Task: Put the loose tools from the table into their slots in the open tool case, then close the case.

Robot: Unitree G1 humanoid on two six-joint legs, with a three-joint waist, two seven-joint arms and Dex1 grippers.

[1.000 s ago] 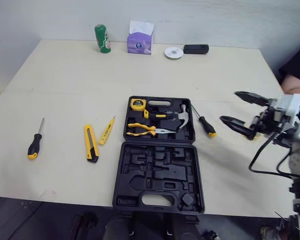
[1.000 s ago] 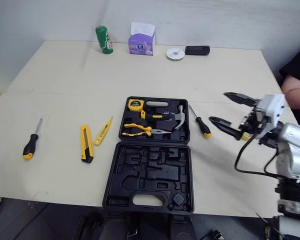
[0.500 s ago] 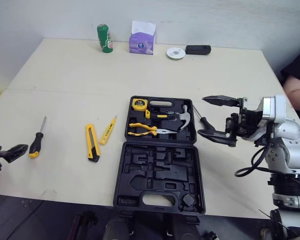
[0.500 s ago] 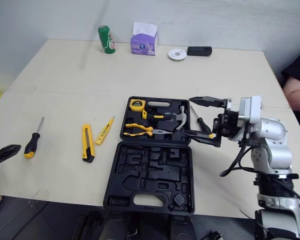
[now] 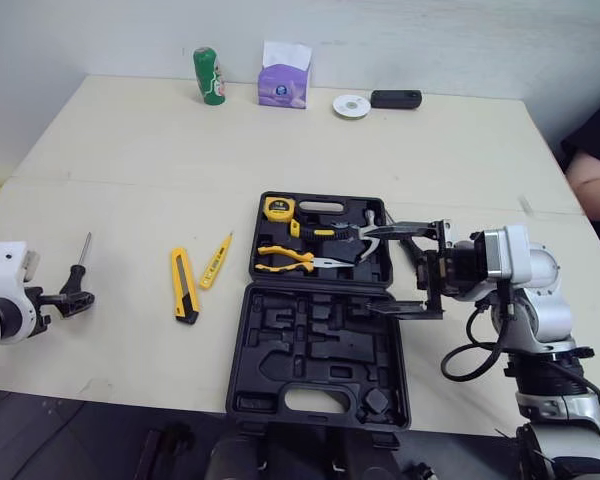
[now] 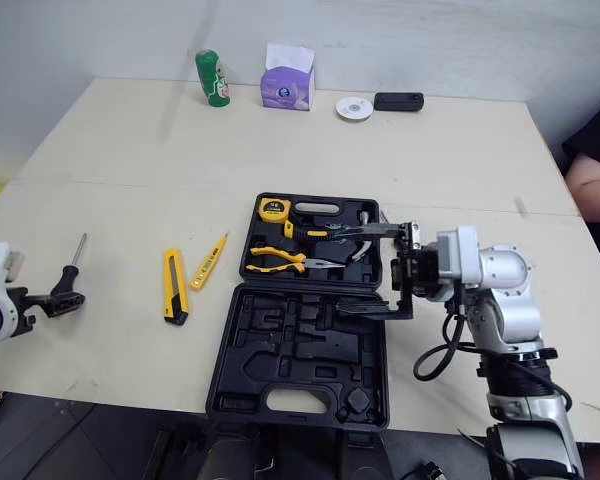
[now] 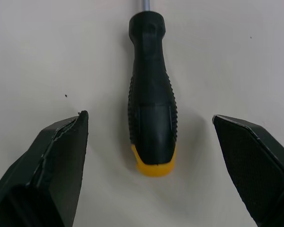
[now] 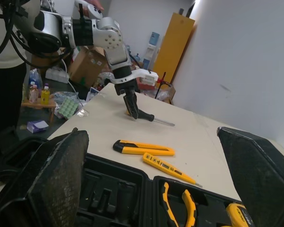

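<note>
left pincer (image 7: 149, 116) wide apart, straddling screwdriver (image 7: 151, 94) handle | right pincer (image 5: 368, 270) wide apart over tool case (image 5: 280, 370)

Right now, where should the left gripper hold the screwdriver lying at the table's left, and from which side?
Grip the ribbed black middle of the screwdriver handle, coming down from above, one finger on each long side. It lies flat on the table, and the open left gripper straddles that handle.
</note>
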